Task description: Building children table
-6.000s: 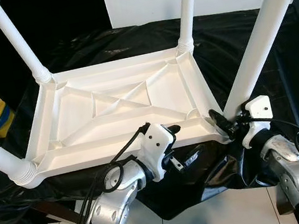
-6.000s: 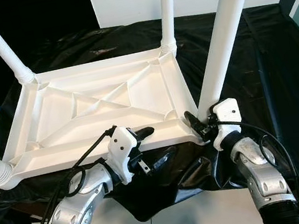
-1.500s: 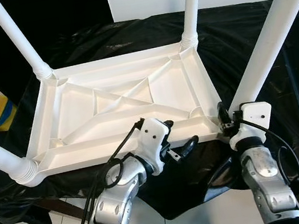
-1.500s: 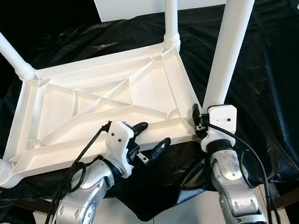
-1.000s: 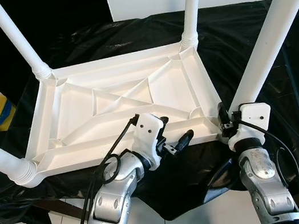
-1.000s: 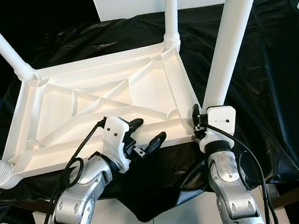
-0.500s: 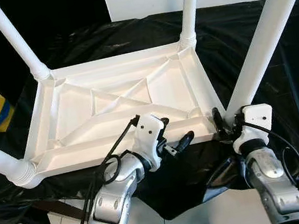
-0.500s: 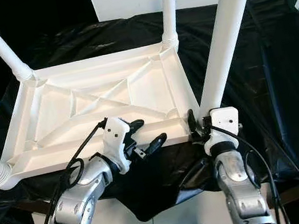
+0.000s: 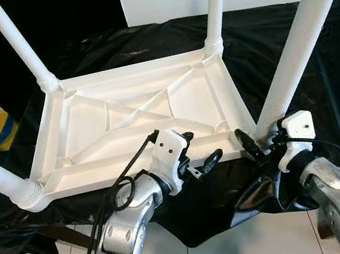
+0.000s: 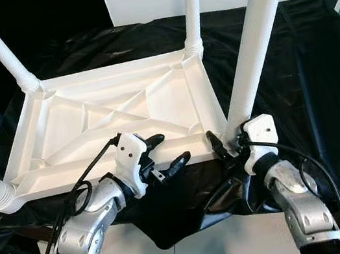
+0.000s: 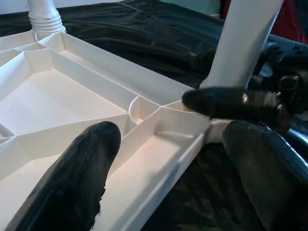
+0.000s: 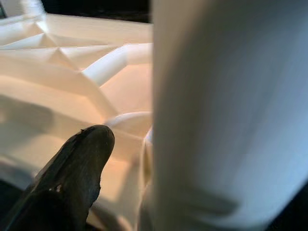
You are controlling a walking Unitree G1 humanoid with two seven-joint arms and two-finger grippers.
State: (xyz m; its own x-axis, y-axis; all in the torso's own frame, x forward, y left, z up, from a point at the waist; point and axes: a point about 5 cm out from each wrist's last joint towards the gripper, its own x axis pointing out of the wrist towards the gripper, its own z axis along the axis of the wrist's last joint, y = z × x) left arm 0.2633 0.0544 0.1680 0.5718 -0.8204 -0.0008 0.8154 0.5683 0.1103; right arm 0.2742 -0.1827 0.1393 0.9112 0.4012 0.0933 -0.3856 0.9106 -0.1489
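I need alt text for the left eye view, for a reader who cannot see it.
A white plastic children's table lies upside down on a black cloth, four legs pointing up. The left gripper straddles its near rim, fingers open; the right gripper is at the base of the near right leg.

Left tool (image 9: 195, 151) fingers spread wide, right tool (image 9: 256, 143) reaching forward

We get even, bright light from above in both eye views, sharp throughout; the white table (image 9: 135, 116) nearly blows out while the black sheet (image 9: 285, 34) on the worktop throws small glints off its creases. The legs splay outward toward the picture edges. In the left wrist view the near fingers (image 11: 77, 178) are soft. In the right wrist view the leg (image 12: 226, 110) is a blur, the plastic glowing warm
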